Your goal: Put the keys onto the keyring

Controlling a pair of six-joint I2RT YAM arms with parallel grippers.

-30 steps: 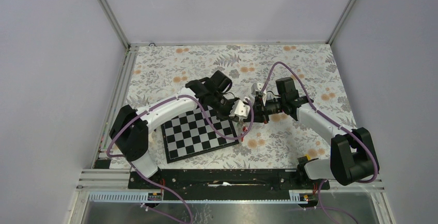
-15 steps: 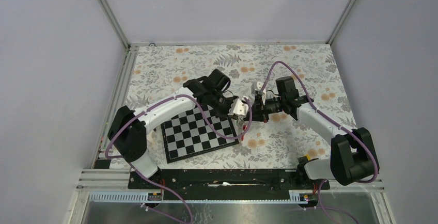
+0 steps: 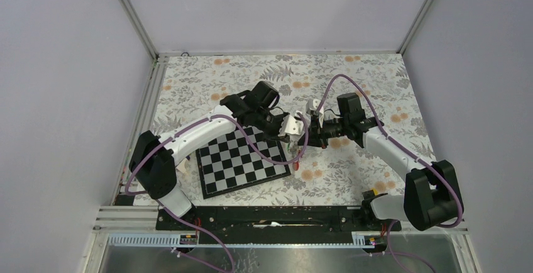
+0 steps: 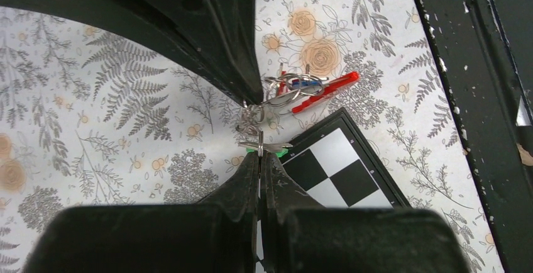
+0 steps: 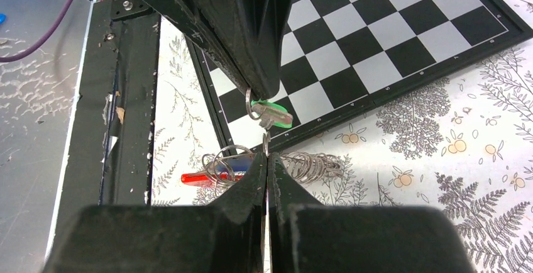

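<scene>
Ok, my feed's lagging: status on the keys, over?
Left gripper shut on green key. Right gripper shut on keyring, by its rings. Threading unclear. Chessboard below, not interfering.

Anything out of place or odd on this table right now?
Nothing spilled or broken. The black-and-white chessboard lies skewed to the edges of the floral table. The left end effector and right end effector meet shut, tip to tip, at the small green-headed key by the board's corner, with a tangle of silver metal rings beneath.
</scene>
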